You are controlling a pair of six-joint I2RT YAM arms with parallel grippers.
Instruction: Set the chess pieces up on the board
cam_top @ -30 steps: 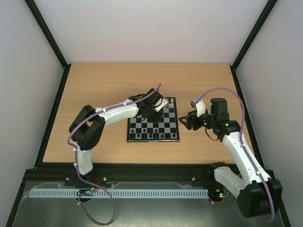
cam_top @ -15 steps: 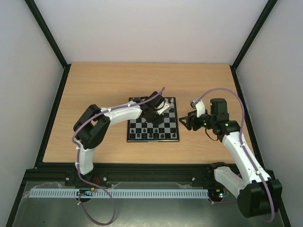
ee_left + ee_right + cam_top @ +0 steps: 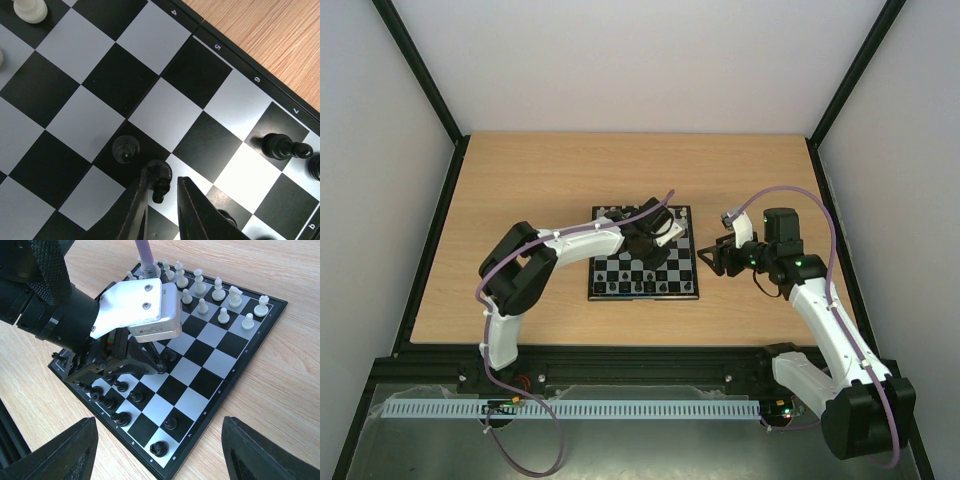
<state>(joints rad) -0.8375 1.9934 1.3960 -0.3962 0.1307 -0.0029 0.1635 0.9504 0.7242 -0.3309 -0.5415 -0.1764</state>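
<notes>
Left tool (image 3: 165, 176): nearly closed, jaws a narrow slot around a small black piece (image 3: 159, 181); one finger (image 3: 140, 205) against it, a sliver of pale square showing at the other side, so cannot tell whether truly gripped. Piece at about mid-board, just beside an upright black pawn (image 3: 124, 149).

Left arm: up from the near left base, elbow folded, forearm stretched right across the left edge of the board (image 3: 642, 297), wrist tipped down over the squares.

Right tool (image 3: 158, 419): spread wide, holding nothing, hovering over the bench (image 3: 520, 190) just off the board's right edge and facing it.

Right arm: up from the near right base, forearm slanting far and left.

On the board: white pieces (image 3: 218, 290) ranked in the two far rows, black pieces (image 3: 120, 417) mostly along the near edge, a few standing a row or two inward. Board flat on the bench, between the two arms.
</notes>
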